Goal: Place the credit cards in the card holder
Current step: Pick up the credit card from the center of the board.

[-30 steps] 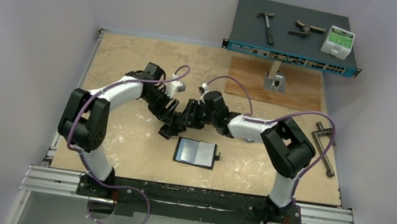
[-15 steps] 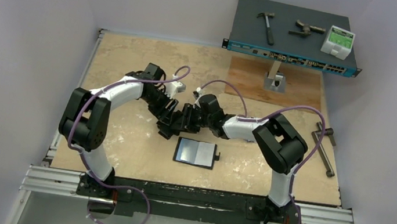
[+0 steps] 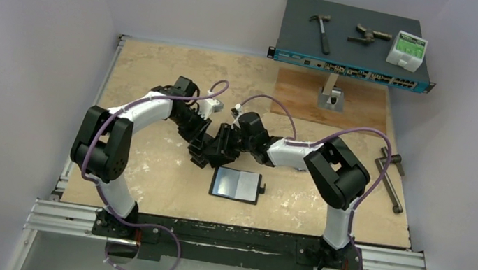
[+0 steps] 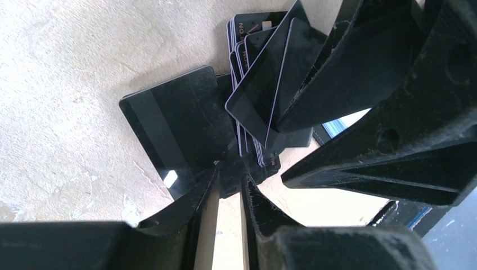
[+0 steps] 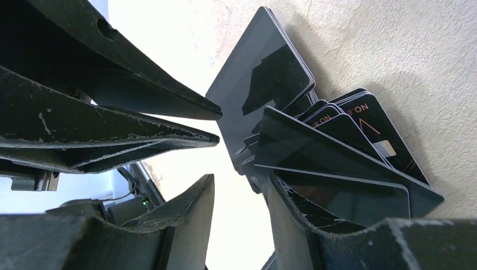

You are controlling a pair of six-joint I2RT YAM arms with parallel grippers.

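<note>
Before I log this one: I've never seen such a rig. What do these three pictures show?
Two robot arms are bolted at the near edge of a table. The wide picture looks down from above; the other two come from a camera on each wrist. A heap of dark credit cards lies on it, with the black card holder open nearer the bases. The left gripper has its jaws close together at one card's corner; whether it grips is unclear. The right gripper has jaws apart, cards leaning against one side.
</note>
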